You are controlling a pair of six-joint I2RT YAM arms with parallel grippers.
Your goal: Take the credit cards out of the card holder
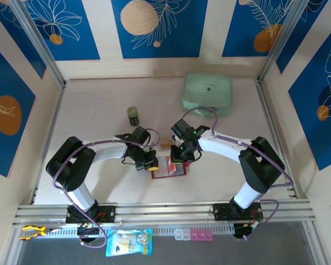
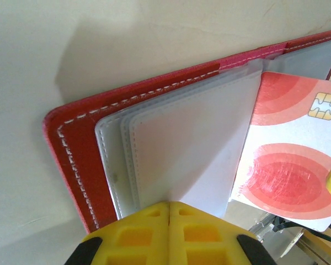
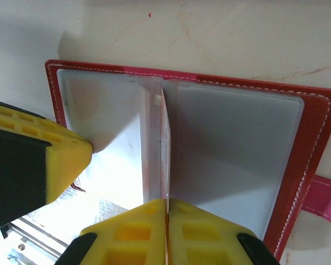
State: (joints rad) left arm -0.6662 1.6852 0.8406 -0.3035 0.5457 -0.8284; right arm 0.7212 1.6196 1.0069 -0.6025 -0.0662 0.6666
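Observation:
The red card holder [image 1: 166, 172] lies open on the table between both arms, its greyish clear sleeves [image 2: 176, 149] fanned up. My left gripper [image 2: 169, 205] is shut on the lower edge of one clear sleeve. A pale credit card with red marks and a chip [image 2: 298, 165] sticks partly out of a sleeve on the right. My right gripper [image 3: 166, 201] is shut on that card's edge, which shows edge-on [image 3: 164, 160] between the sleeves. The left gripper's yellow finger [image 3: 38, 160] sits at the holder's left side. A tan-orange card [image 1: 165, 142] lies on the table just behind the holder.
A mint-green zip case [image 1: 207, 94] rests at the back right. A small green bottle [image 1: 133, 115] stands behind the left arm. The holder's pink snap tab [image 3: 323, 199] juts out to the right. Aluminium rails border the table's near edge.

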